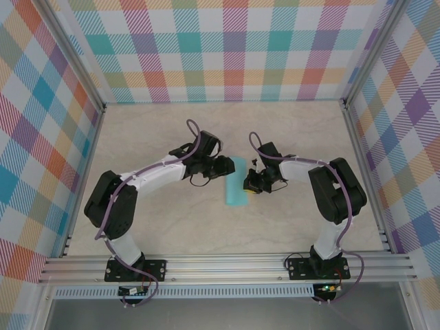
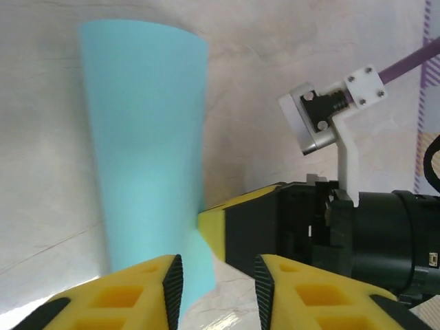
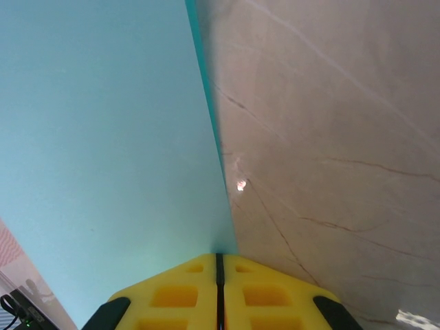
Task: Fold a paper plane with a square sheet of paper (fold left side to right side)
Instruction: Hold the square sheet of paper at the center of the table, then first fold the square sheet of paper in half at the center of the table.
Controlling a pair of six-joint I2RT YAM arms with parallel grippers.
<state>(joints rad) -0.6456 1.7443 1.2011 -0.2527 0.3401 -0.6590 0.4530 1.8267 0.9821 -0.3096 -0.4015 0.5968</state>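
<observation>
Lying mid-table between the two grippers, the paper [image 1: 236,184] was a narrow teal strip with roughly parallel long edges, and the end away from the left gripper [image 2: 218,275] looked bowed. That gripper hung over the strip's other end with its jaws apart. The table [image 2: 289,55] showed through the gap, and a corner of paper reached in beside one pad. The right gripper [image 3: 218,260] was closed tight, its tips meeting at the paper's long edge; whether it pinched that edge could not be told. Its black body and purple cable [image 2: 412,58] crowded the strip's side. Checked walls [image 1: 227,48] ringed the table.
</observation>
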